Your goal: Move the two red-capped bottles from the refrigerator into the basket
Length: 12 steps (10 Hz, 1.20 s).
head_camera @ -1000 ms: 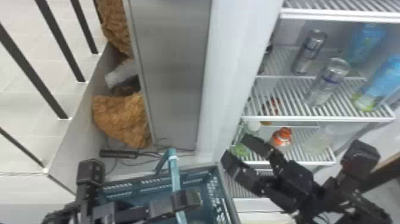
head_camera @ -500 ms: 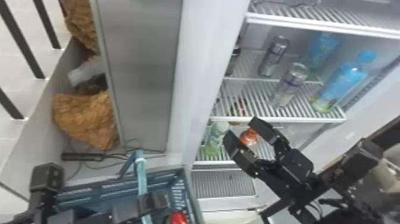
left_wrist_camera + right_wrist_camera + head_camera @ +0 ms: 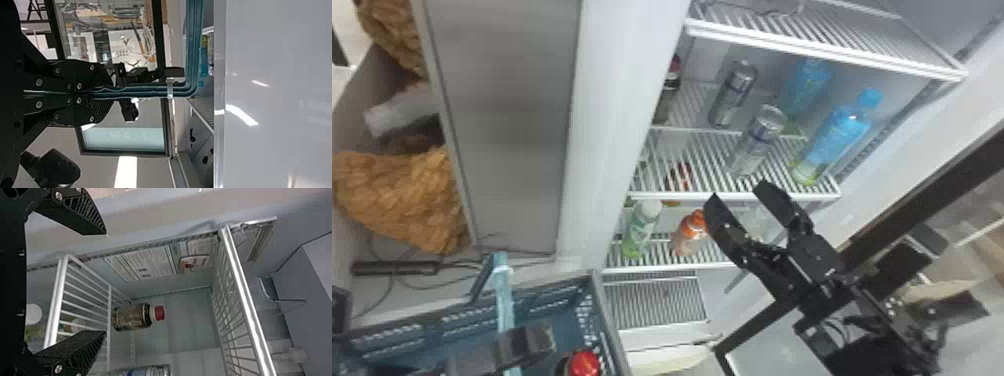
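Left gripper point(image 3: 524, 346), 7 o'clock: grasping basket point(image 3: 610, 322) | right gripper point(image 3: 738, 192), 3 o'clock: gaping | red-capped bottle point(image 3: 668, 92), 12 o'clock: standing | second bottle point(image 3: 583, 364): resting inside basket

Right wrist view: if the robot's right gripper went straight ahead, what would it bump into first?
Probably the red-capped bottle, though depth is unclear; the shelf rail at the front might catch the right gripper first.
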Motion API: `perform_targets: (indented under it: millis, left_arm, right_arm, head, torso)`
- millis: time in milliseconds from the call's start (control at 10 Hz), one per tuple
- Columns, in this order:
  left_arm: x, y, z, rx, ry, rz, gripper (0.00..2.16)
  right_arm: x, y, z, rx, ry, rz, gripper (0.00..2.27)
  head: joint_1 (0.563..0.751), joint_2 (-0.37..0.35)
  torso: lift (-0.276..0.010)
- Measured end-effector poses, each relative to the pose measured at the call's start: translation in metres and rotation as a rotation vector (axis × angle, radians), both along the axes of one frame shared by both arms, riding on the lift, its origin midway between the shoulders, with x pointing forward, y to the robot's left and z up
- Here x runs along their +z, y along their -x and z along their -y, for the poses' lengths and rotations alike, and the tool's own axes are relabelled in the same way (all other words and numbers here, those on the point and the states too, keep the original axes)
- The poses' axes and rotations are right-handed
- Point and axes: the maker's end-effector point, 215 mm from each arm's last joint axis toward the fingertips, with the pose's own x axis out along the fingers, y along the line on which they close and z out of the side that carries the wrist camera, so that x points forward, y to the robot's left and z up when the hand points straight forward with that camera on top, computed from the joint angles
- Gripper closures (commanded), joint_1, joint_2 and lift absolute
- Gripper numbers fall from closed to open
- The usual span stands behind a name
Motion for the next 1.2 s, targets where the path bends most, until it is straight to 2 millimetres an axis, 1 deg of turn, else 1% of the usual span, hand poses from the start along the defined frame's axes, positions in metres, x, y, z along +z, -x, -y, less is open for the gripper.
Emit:
perform_targets:
  millis: [300, 500, 700, 900, 1200]
  left_arm:
    - [0.0, 0.0, 0.0, 0.002, 0.0, -0.001, 1.2]
    - [-0.001, 0.001, 0.0, 0.002, 0.001, -0.005, 1.2]
    - [-0.002, 0.001, 0.0, 0.002, 0.001, -0.006, 1.2]
    - [-0.002, 0.001, 0.0, 0.002, 0.0, -0.009, 1.2]
    - [-0.002, 0.001, 0.001, 0.0, -0.001, -0.008, 1.2]
  right_arm:
    - [-0.003, -0.016, 0.014, -0.052, 0.026, 0.02, 0.11]
    - [-0.007, -0.033, 0.022, -0.095, 0.036, 0.034, 0.11]
    - [-0.011, -0.053, 0.025, -0.114, 0.032, 0.05, 0.11]
    - [-0.015, -0.068, 0.023, -0.133, 0.021, 0.053, 0.11]
    - [-0.024, -0.089, 0.012, -0.127, 0.005, 0.052, 0.11]
  head:
    - [0.695, -0.35]
    - [0.695, -0.35]
    - [0.695, -0.35]
    - [0.695, -0.35]
    - [0.695, -0.346]
  torso:
    - [0.0]
    - [0.0]
    - [0.0]
    - [0.0]
    - [0.0]
